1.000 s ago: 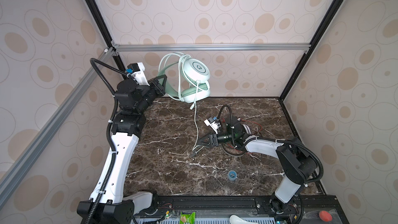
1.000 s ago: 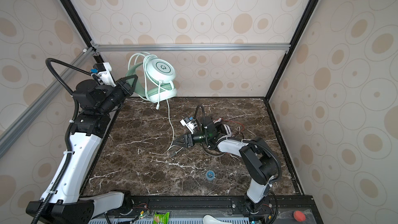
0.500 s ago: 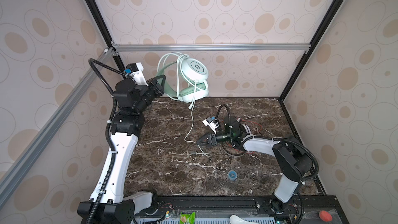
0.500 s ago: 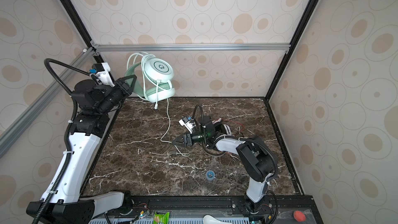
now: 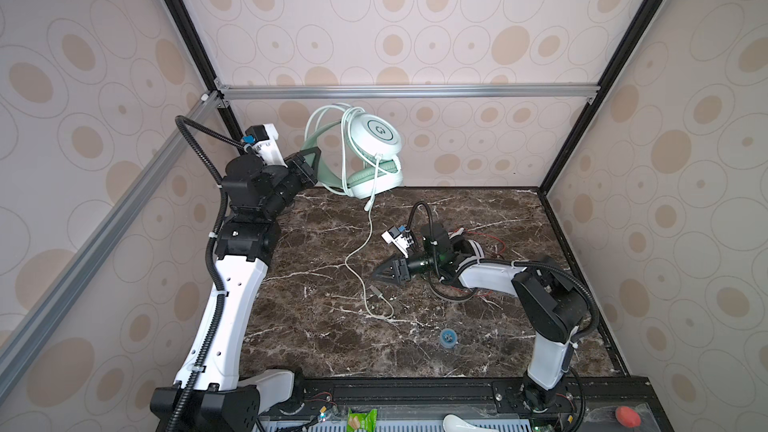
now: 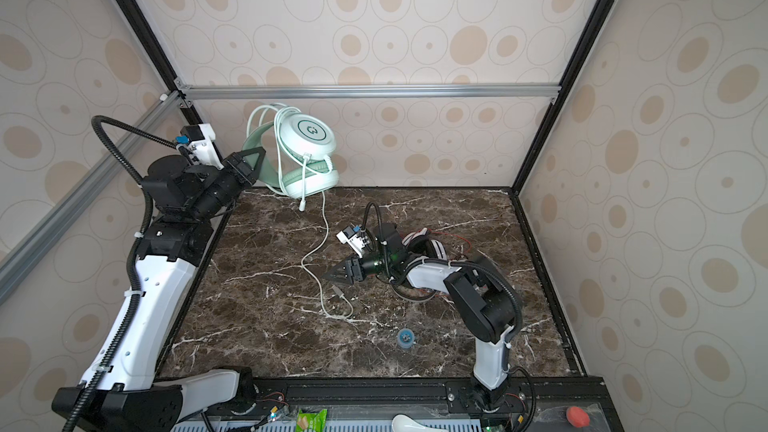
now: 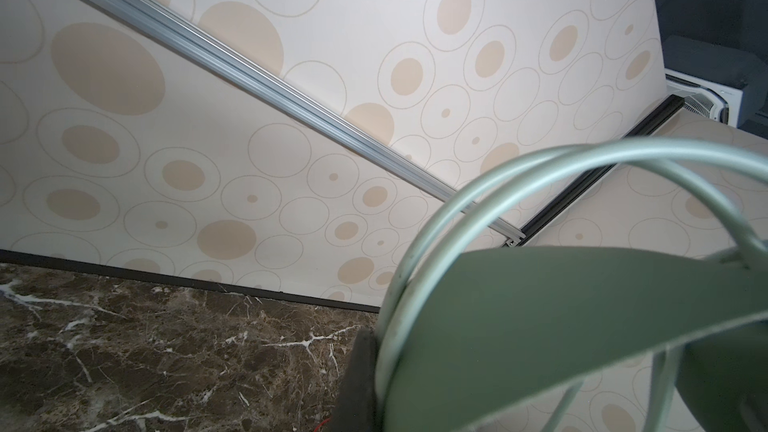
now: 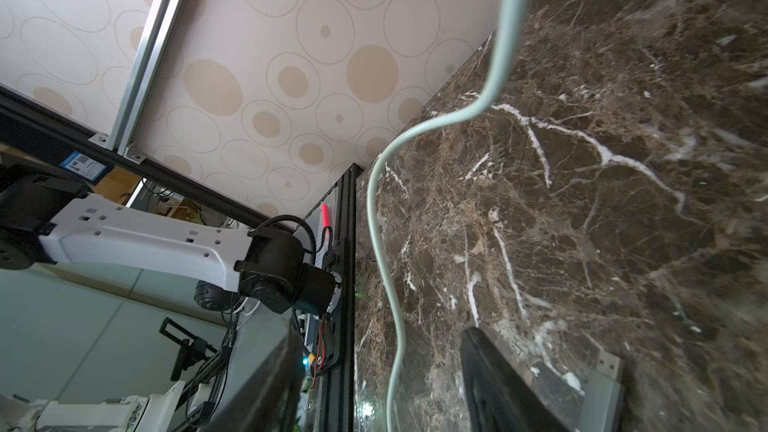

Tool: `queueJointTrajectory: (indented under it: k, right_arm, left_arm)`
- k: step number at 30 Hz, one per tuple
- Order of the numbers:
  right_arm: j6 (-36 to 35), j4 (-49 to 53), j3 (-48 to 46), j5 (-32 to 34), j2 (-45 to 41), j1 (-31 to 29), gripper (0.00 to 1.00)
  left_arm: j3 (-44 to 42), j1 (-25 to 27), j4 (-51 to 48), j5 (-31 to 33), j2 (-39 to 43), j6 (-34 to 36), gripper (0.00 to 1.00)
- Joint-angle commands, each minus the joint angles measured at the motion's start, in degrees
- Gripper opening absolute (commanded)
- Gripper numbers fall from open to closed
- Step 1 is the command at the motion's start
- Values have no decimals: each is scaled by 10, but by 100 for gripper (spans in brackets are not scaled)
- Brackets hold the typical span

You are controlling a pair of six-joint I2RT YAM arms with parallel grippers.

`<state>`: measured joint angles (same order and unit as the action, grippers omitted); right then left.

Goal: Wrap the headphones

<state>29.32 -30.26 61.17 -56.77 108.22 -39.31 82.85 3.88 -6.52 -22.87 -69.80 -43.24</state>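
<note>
Mint-green headset [image 5: 376, 135]: held up off the counter [image 5: 316, 326] near the back-left corner, with one ear cup facing out and the other below it.
Left gripper [image 5: 311, 160]: jaws clamped tight on the headset's green headband [image 7: 540, 326]. In both top views the arm reaches up toward the back wall.
Mint cord [image 5: 358, 251]: a few loops lie over the headband and cups. The rest drops to the counter, snakes forward and ends in a plug [image 5: 375, 289] lying flat.
Right gripper [image 5: 380, 275]: low over the counter, jaws moderately parted and holding nothing. In the right wrist view the cord [image 8: 386, 243] runs between them, but contact cannot be told.
White-and-black headset [image 5: 473, 249]: on the counter behind the right arm, partly hidden, with its thin red cord [image 5: 494, 238] loose beside it.
Blue round thing [image 5: 448, 337]: small, alone near the counter's front edge.
</note>
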Motion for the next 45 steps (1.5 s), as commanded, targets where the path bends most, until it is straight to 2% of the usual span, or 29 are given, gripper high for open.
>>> queueJointTrajectory:
  k: [1, 9, 15, 23, 30, 35, 39, 45]
  right_arm:
    - [-7, -8, 25, 11, 26, -11, 63]
    - [31, -55, 45, 17, 73, -40, 62]
    - [53, -71, 52, 84, 89, -44, 62]
    - [-43, 65, 71, 187, 58, -38, 61]
    - [-77, 111, 35, 215, 11, -28, 62]
    - [-118, 149, -7, 232, -55, -27, 66]
    - [-146, 176, -32, 272, -137, -22, 67]
    - [-199, 232, 49, 297, -186, 1, 73]
  left_arm:
    - [8, -5, 41, 3, 23, -31, 0]
    - [0, -4, 43, 6, 27, -33, 0]
    - [-1, -5, 45, 3, 29, -33, 0]
    - [-4, -5, 52, 0, 34, -38, 0]
    - [4, -5, 53, -3, 30, -36, 0]
    - [10, -5, 56, -3, 28, -36, 0]
    - [17, -5, 53, -7, 27, -32, 0]
    - [22, -5, 50, -14, 28, -26, 0]
